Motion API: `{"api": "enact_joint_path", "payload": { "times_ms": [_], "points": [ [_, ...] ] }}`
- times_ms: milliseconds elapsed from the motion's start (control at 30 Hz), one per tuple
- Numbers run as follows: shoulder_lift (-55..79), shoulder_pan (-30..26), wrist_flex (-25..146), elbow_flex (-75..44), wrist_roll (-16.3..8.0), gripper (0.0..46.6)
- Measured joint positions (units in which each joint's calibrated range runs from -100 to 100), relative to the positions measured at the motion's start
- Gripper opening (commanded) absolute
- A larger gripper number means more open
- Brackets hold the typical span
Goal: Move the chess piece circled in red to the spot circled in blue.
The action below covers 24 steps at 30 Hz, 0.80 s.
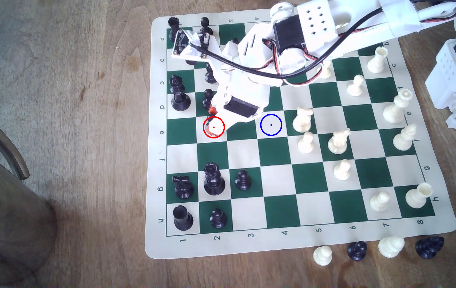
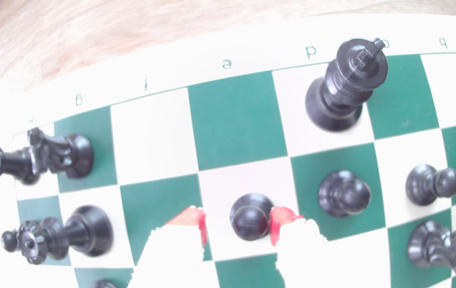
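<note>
Straddling the pawn [image 2: 250,218], the end effector [image 2: 237,227] is open, gripping nothing; the blue-ringed spot [image 1: 271,125] lies at 3 o'clock in the exterior view.

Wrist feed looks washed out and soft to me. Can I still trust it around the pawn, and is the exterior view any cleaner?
Wrist view: overexposed, cream squares blown out, board lines bowed by the lens, claw tips blurred; the black pawn between them still reads clearly. Exterior view: sharper and evenly lit, but the arm covers most of the red ring; the blue-ringed square is unobstructed.
</note>
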Motion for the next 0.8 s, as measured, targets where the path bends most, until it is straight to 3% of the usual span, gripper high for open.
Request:
{"api": "enact_joint_path", "payload": {
  "times_ms": [133, 467, 567, 633, 800],
  "points": [
    [0.0, 0.0, -0.5, 0.0, 0.0, 9.6],
    [1.6, 0.0, -1.2, 0.0, 0.0, 10.7],
    [1.6, 0.0, -1.2, 0.0, 0.0, 7.0],
    [1.6, 0.0, -1.5, 0.0, 0.0, 0.2],
    [1.6, 0.0, -1.7, 0.0, 0.0, 0.2]
  ]
}}
